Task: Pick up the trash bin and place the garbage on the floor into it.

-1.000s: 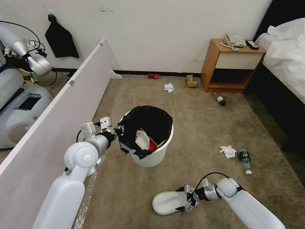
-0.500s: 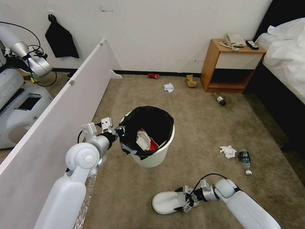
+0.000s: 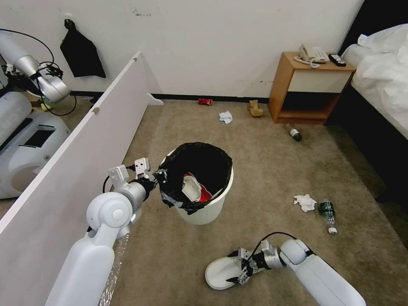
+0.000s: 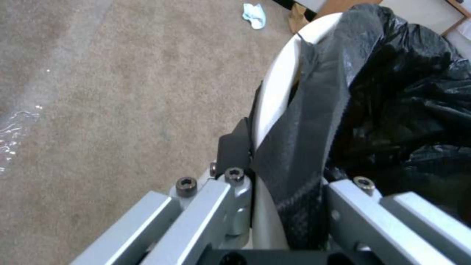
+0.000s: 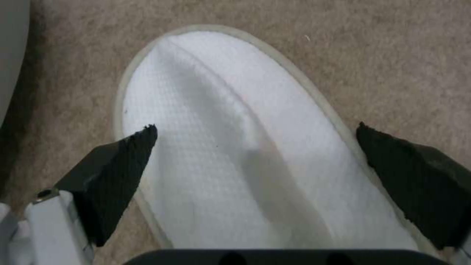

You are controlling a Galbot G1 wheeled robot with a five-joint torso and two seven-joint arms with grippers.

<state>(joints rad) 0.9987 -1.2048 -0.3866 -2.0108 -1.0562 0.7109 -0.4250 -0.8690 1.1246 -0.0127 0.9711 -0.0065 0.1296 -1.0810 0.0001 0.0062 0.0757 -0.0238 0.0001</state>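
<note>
Currently I log the following. Left claw [image 3: 158,173]: clamped on the rim of the small round white plastic trash bin lined with a black bag [image 3: 204,212]; from the left wrist camera I see one dark pad [image 4: 234,149] pressed to the outside of the white wall [image 4: 275,95] and the bag's folded edge on the inner side. Bin position: upright, middle of the short-pile beige-brown carpeted floor [image 3: 263,170], next to a long white board [image 3: 85,144] that stands on edge to my left. Bin contents: a white slipper [image 3: 190,187] with a red-and-white wrapper [image 3: 204,193] under it.

Right claw [image 3: 240,271]: low over the second flat white slipper [image 3: 221,272] on the carpet near me, jaws spread wide. From the right wrist camera I see that slipper [image 5: 235,147] lying between the two dark fingertips [image 5: 123,162], one at each long edge; I cannot tell whether either touches it.

Litter on the floor, to my right: crumpled white tissue [image 3: 305,202], and just beside it a green-labelled plastic bottle [image 3: 327,213]. Near the far wall: crushed red can [image 3: 205,101], another white tissue [image 3: 226,117], tan crumpled paper [image 3: 255,109], and a dark bottle [image 3: 294,133] near the wooden nightstand [image 3: 310,87].
</note>
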